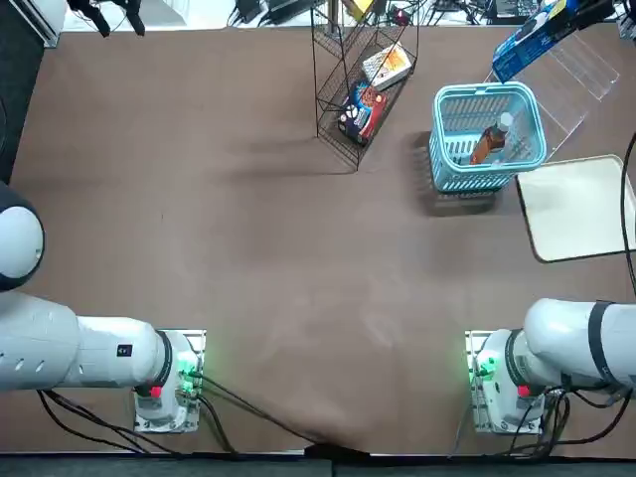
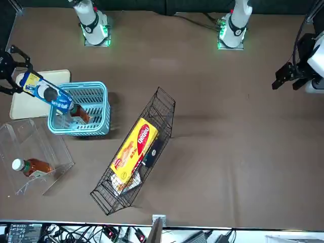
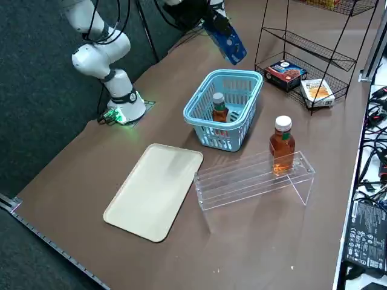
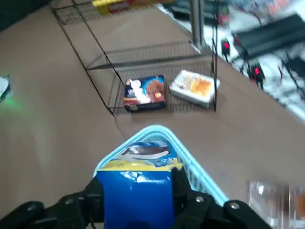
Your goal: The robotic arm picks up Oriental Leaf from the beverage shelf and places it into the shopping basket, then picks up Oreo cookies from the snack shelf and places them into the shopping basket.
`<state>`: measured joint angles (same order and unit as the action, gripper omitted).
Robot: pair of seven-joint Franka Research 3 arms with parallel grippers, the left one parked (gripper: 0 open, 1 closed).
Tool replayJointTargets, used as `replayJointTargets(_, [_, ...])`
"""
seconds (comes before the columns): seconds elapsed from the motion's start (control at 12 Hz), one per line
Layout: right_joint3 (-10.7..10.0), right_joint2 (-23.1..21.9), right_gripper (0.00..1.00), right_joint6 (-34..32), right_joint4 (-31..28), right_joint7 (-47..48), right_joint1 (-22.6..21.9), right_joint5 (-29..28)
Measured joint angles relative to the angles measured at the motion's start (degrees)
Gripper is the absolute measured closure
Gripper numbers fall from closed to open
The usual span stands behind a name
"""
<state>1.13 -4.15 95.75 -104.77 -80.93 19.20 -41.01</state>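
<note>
The thick white robotic arm (image 1: 571, 343) with a dark grey band reaches out over the light blue-turquoise, slotted plastic shopping basket (image 3: 222, 109). Its black right gripper (image 4: 138, 183) has its jaws clenched on the Oreo cookies (image 4: 138, 191), a flat, bright blue rectangular packet with yellow, white and dark print. The packet hangs tilted above the basket; how far above its rim, I cannot tell.

Inside the basket is the Oriental Leaf (image 3: 220, 112), a slim clear bottle of red-brown tea with a white cap. A second tea bottle (image 3: 282, 145) of the same kind stands upright on the beverage shelf (image 3: 254, 181), a clear acrylic stepped stand just beside the basket, on the side away from the arms' bases. A cream, round-cornered rectangular tray (image 3: 154, 190) lies on the brown surface (image 1: 248, 248), near the basket on the robot's right.

To the basket's left, apart from it, stands the snack shelf (image 2: 164, 109), a tall rack of thin black wire. A yellow rectangular packet (image 2: 134, 151) with a red oval rests on an upper tier. Lower down, a dark red-and-black packet (image 3: 285, 74) and an orange-and-white box (image 3: 317, 92) lie side by side.
</note>
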Motion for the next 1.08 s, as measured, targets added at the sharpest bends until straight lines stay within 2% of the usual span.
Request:
replayJointTargets(0.08, [1.2, -1.0, 0.41, -0.3, 1.3, 8.6, -0.3, 4.3])
replayJointTargets(0.25, [3.5, -2.9, 0.41, -0.3, 1.9, 17.0, -0.7, 9.4])
replayJointTargets(0.67, [12.7, -8.0, 0.41, 0.1, 2.1, 39.1, -1.3, 20.7])
replayJointTargets(0.92, [18.6, -8.9, 0.41, 0.2, 2.0, 54.3, -1.4, 27.1])
replayJointTargets(1.08, [21.7, -8.9, 0.41, 0.2, 1.6, 63.6, -1.4, 29.8])
